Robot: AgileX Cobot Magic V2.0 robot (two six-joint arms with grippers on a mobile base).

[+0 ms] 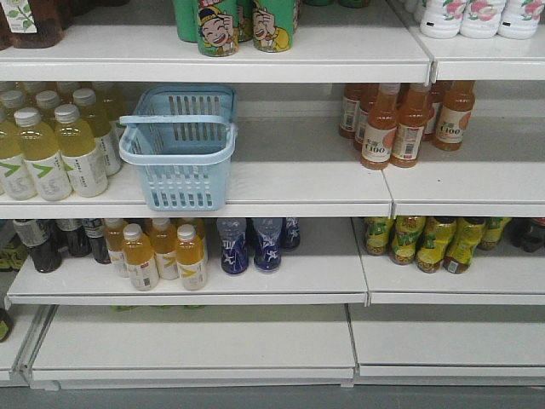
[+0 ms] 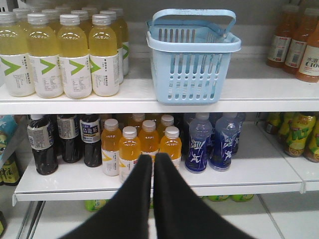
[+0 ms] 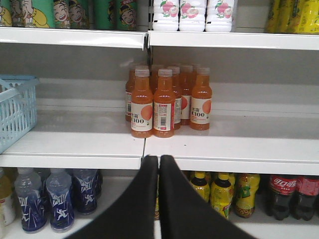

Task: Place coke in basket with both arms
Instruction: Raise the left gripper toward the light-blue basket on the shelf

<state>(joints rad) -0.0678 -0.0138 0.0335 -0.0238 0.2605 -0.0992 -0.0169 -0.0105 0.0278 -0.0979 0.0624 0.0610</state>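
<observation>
Front view: the basket (image 1: 183, 183) sits on the middle shelf (image 1: 298, 183), open top up. Its long axis runs front to back, with the narrow end facing out and reaching just over the shelf lip. Yellow-green bottles (image 1: 51, 153) stand just left of it and orange-brown bottles (image 1: 409, 128) well to its right.

Left wrist view: the basket's handle (image 2: 194, 15) stands above the rim. Below the basket, the left gripper (image 2: 153, 158) has its black fingers pressed together on nothing, their base cut off by the frame.

Right wrist view: only a corner of the basket shows, cropped at the left edge. Right of and below it, the right gripper (image 3: 158, 159) is likewise closed and empty.
</observation>
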